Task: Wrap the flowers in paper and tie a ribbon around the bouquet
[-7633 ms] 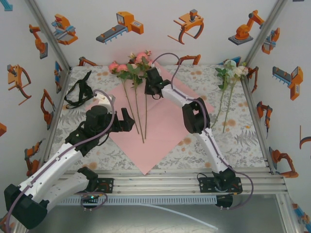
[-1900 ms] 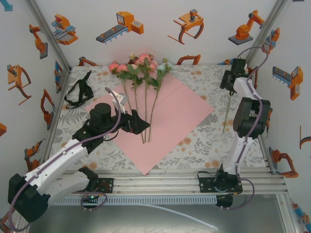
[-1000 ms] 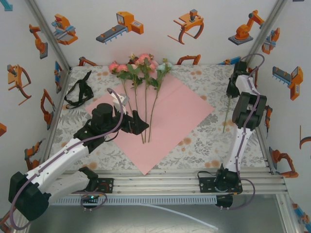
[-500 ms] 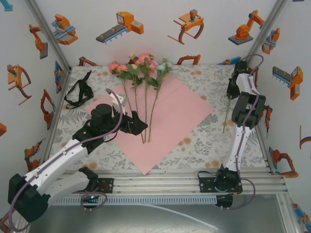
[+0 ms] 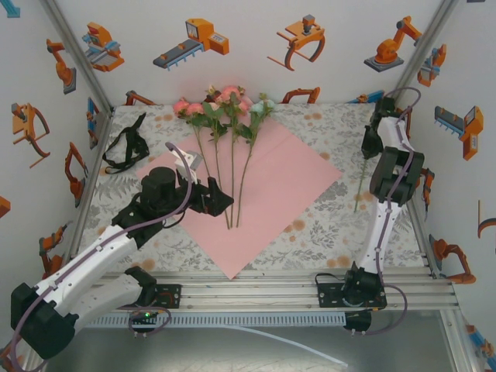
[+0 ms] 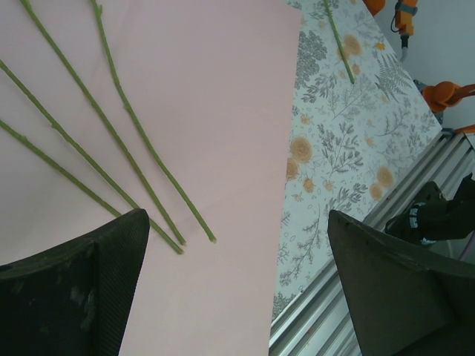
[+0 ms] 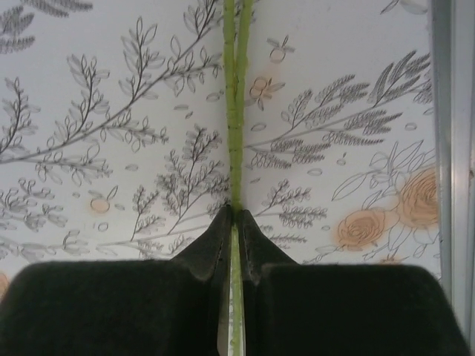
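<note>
Centrally, the pink paper [image 5: 287, 182] lies flat as a diamond on the floral table cover [image 5: 333, 225], one corner toward the arm bases. Part of its left side is covered by the left arm [image 5: 116, 240].

Four flowers [image 5: 225, 108] lie on the paper, blooms bunched at the far corner. Their long stalks run toward the near edge and converge close to the left gripper [image 5: 220, 203]. Some seconds back only three lay there, and the right arm [image 5: 395, 178] reached among their heads.

The left gripper hangs well above the paper beside the stalk ends, jaws spread wide and holding nothing. It sits much where it was a second ago.

A lone stalk [image 5: 360, 184] lies off the paper near the right wall, its long axis running far to near. Its bloom is hidden behind the right arm. The right gripper [image 7: 234, 222] is pinched tight on it. Beyond the fingertips its wrist view shows two green strands side by side; whether one stem or two I cannot tell.

The black ribbon [image 5: 124, 149] lies heaped at the far left, well apart and unmoved.
</note>
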`<act>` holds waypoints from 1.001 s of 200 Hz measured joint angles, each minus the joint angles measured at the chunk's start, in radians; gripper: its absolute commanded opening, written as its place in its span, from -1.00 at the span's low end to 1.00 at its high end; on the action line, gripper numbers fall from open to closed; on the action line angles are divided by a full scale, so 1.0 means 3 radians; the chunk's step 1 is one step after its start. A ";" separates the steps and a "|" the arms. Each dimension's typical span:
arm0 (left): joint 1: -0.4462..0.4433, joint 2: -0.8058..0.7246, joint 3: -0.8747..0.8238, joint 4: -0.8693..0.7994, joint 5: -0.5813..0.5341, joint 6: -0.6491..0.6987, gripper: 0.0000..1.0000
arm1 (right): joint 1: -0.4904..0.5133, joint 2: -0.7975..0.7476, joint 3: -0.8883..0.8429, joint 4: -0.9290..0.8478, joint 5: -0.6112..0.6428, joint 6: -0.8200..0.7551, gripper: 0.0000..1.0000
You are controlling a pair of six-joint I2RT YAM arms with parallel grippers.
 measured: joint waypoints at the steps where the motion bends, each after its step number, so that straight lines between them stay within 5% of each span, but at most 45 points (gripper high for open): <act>1: 0.0000 0.0000 0.0000 -0.0001 -0.0001 0.0000 0.94 | 0.0000 -0.0009 -0.0009 0.0004 -0.0005 0.0001 -0.83; 96: 0.0000 0.0027 0.0000 -0.0009 -0.0003 0.0004 0.94 | 0.0239 -0.1617 -0.1754 0.1297 -0.0710 0.1034 -0.85; 200: 0.0000 -0.0118 0.0000 -0.0098 -0.0051 0.0025 0.94 | 0.1860 -0.1119 -0.1921 0.2252 -0.0566 0.1835 -0.84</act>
